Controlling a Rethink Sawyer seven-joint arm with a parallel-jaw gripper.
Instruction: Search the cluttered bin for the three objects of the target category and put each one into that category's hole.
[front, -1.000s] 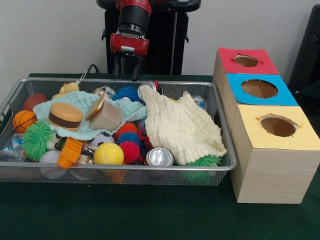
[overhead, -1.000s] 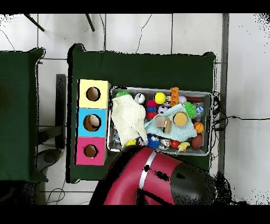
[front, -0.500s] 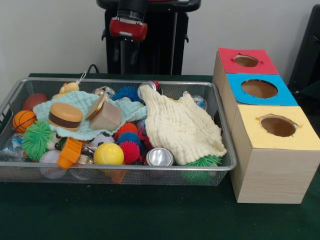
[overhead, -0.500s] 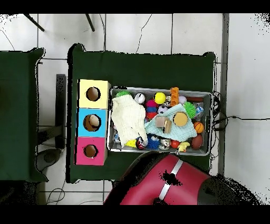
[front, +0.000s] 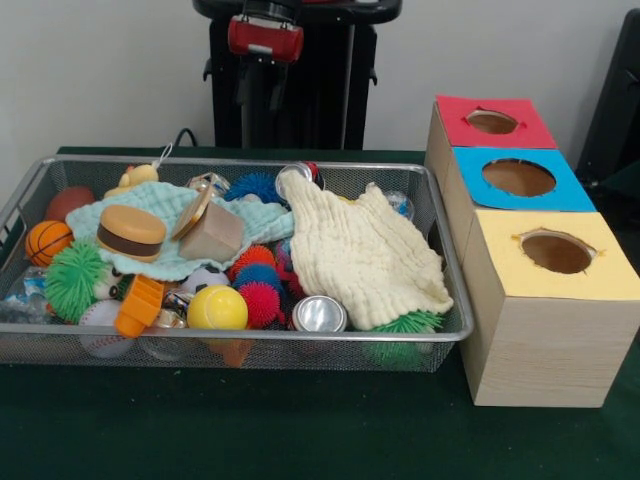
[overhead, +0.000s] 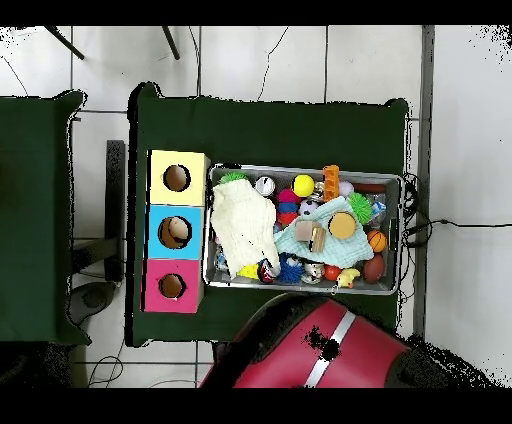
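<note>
The wire mesh bin (front: 240, 162) sits on the green table, full of clutter; it also shows in the overhead view (overhead: 300, 168). On top lie a cream cloth (front: 365, 255), a teal cloth (front: 165, 262), a toy burger (front: 131, 231), a tan block (front: 212, 236), a yellow ball (front: 217, 308), a silver can (front: 319, 314) and spiky balls. My gripper (front: 260, 95) hangs high behind the bin's far rim, in front of the pedestal, open and empty. In the overhead view only the red arm (overhead: 330, 345) shows.
Three wooden boxes with holes stand in a row beside the bin: red top (front: 495, 122), blue top (front: 518, 178), yellow top (front: 555, 250). They also show in the overhead view, yellow (overhead: 178, 178), blue (overhead: 176, 232), red (overhead: 172, 286). A basketball (front: 47, 241) lies in the bin's left end.
My gripper has risen from just above the bin's far rim toward the top edge. In the overhead view the arm has drawn back off the bin. The bin's contents have not moved.
</note>
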